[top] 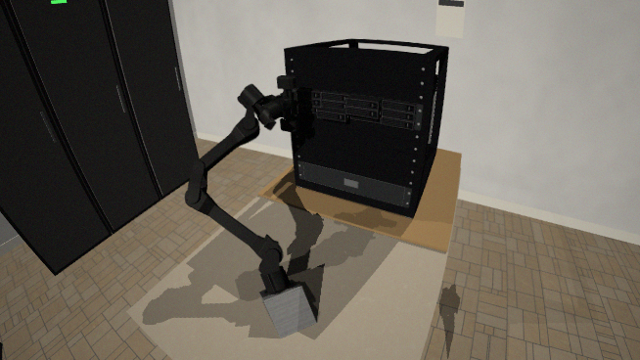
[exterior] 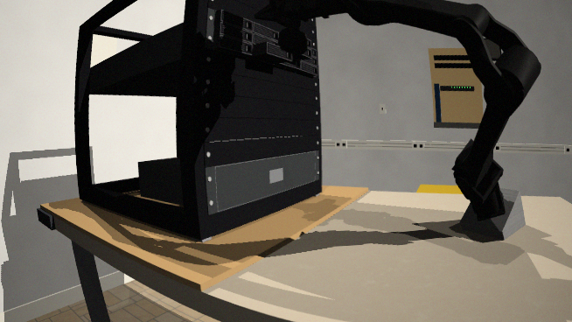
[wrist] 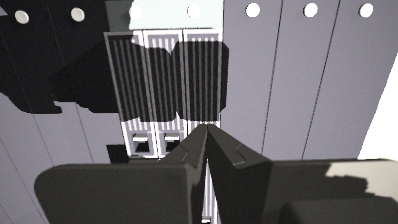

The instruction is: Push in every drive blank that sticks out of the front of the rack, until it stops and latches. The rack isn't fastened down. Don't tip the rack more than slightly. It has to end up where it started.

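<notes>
The black rack point(top: 357, 157) point(exterior: 258, 96) stands upright on the wooden board. Drive blanks fill a band across its upper front. One blank point(exterior: 280, 53) in a middle column sticks out, and a lower blank point(exterior: 309, 66) point(top: 331, 116) left of it also seems to stick out. The rest are hard to judge in the dark. My gripper point(wrist: 205, 130) point(exterior: 261, 17) is shut and empty, its tips at the latch end of a leftmost-column blank point(wrist: 204, 80); contact cannot be told. In the top view its tips are lost in shadow.
A grey lower panel point(top: 328, 179) point(exterior: 240, 184) is on the rack's front. The wooden board point(top: 447, 196) point(exterior: 345, 194) lies under the rack, on the pale table point(top: 391, 313). The arm's grey base point(top: 290, 313) stands in front. Tall black cabinets point(top: 73, 122) are at the left.
</notes>
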Robot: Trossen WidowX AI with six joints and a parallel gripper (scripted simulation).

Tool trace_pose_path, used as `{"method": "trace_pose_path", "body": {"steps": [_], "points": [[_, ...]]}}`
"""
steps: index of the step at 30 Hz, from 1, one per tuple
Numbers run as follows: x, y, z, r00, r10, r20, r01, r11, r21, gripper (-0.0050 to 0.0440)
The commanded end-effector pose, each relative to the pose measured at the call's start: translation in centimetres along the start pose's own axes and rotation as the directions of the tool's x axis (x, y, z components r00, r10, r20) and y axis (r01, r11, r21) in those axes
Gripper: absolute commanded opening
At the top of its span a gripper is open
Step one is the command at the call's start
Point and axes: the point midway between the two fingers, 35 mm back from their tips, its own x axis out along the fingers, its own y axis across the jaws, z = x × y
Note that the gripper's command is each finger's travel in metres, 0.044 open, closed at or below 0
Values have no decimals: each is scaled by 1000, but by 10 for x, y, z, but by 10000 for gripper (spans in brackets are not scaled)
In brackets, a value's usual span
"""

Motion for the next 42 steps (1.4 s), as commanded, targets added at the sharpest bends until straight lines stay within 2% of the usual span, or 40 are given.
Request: {"method": "trace_pose_path", "body": {"steps": [1, 24, 31, 42], "points": [[0, -4, 5, 1000, -10, 6, 10, 1000, -11, -50], [-1, -5, 8, 1000, -10, 6, 10, 1000, -11, -50], [9, -5, 10, 1000, -10, 6, 10, 1000, -11, -50], [10, -6, 10, 1000, -10, 6, 10, 1000, -11, -50]]}}
